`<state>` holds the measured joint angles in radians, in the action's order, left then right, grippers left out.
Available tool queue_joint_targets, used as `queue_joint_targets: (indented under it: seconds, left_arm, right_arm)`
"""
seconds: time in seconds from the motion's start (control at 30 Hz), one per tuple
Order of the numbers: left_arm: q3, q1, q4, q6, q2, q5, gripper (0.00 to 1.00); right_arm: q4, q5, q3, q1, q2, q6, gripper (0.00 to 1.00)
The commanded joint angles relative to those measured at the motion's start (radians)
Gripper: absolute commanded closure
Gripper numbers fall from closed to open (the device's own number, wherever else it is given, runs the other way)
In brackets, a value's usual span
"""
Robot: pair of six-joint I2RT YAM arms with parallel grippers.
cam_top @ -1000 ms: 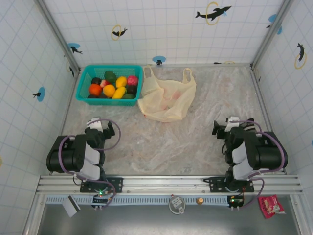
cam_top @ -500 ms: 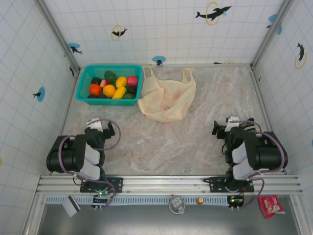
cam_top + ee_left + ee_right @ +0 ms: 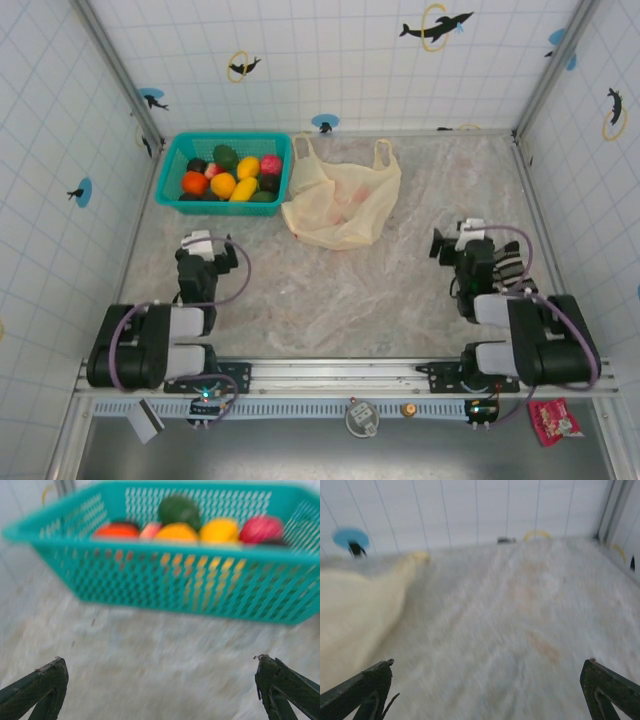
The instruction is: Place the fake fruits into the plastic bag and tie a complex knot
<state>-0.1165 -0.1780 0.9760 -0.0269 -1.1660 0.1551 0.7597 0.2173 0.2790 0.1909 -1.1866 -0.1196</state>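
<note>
Fake fruits point(image 3: 230, 176): piled in a teal mesh basket point(image 3: 222, 137) at the far left of the table point(image 3: 400, 290) — orange, yellow, green, pink-red and dark pieces showed above its rim.
Plastic bag point(image 3: 340, 208): lay flat and crumpled just right of the basket, close against its right wall; whether they touched I could not tell. Both loop handles pointed toward the back wall, and faint red print showed on it.
Left gripper point(image 3: 160, 664): jaws spread wide with nothing between them. It sat over bare table, facing the basket's near wall and short of it.
Right gripper point(image 3: 488, 664): jaws likewise wide and empty — it pointed across the table toward the back wall, with the bag's pale edge at the left of its wrist view.
Arms: both folded near the front rail, well apart.
Sharpness: both wrist views were blurred.
</note>
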Motion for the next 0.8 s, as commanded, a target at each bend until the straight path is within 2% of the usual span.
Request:
queue_joint_targets:
  seconds: [0.0,0.07,0.1,0.17,0.23,0.27,0.3,0.33,0.37,0.4,0.43,0.47,0.5,0.53,0.6,0.63,0.77]
  left_arm:
    - [-0.089,-0.142,-0.134,-0.101,0.128,0.065,0.02]
    - [-0.161,-0.271,-0.224,-0.127,0.193,0.07,0.02]
    - [-0.216,-0.343,-0.3,-0.13,0.22,0.083,0.02]
    - [-0.348,-0.465,-0.521,-0.102,0.242,0.122,0.02]
    - [-0.508,-0.581,-0.756,0.11,0.221,0.411,0.02]
    - [-0.595,-0.601,-0.912,0.197,0.203,0.448,0.02]
    - [-0.698,-0.6,-1.109,0.252,0.177,0.387,0.02]
    - [-0.779,-0.598,-1.252,0.263,0.15,0.374,0.02]
    - [-0.829,-0.599,-1.343,0.306,0.129,0.408,0.02]
    - [-0.833,-0.598,-1.39,0.407,0.128,0.515,0.02]
    - [-0.797,-0.598,-1.404,0.508,0.143,0.607,0.02]
    - [-0.759,-0.592,-1.398,0.56,0.164,0.62,0.02]
    - [-0.711,-0.575,-1.354,0.56,0.19,0.575,0.02]
    - [-0.668,-0.566,-1.313,0.562,0.217,0.547,0.02]
    - [-0.621,-0.566,-1.269,0.566,0.239,0.526,0.03]
    - [-0.613,-0.566,-1.271,0.572,0.237,0.528,0.03]
    - [-0.645,-0.566,-1.307,0.523,0.192,0.496,0.03]
  right_arm:
    - [-0.165,0.1,0.083,0.109,0.122,-0.08,0.0]
    - [-0.261,0.136,0.159,0.198,0.185,-0.116,0.0]
    - [-0.363,0.158,0.229,0.247,0.203,-0.136,0.0]
    - [-0.564,0.197,0.372,0.351,0.211,-0.142,0.0]
    - [-0.745,0.181,0.492,0.43,0.216,-0.179,0.0]
    - [-0.791,0.11,0.516,0.431,0.224,-0.223,0.0]
    - [-0.827,0.022,0.524,0.424,0.244,-0.282,0.0]
    - [-0.798,-0.055,0.492,0.417,0.277,-0.298,0.0]
    - [-0.706,-0.092,0.436,0.409,0.307,-0.327,0.0]
    - [-0.633,-0.151,0.395,0.382,0.323,-0.342,0.01]
    - [-0.663,-0.21,0.423,0.344,0.287,-0.375,0.0]
    - [-0.756,-0.266,0.503,0.306,0.21,-0.402,0.0]
    - [-0.841,-0.336,0.578,0.283,0.127,-0.394,0.0]
    - [-0.902,-0.293,0.621,0.285,0.066,-0.396,0.0]
    - [-0.846,-0.21,0.591,0.317,0.008,-0.42,0.0]
    - [-0.819,-0.209,0.587,0.317,-0.026,-0.433,0.01]
    - [-0.928,-0.163,0.709,0.288,-0.229,-0.553,0.07]
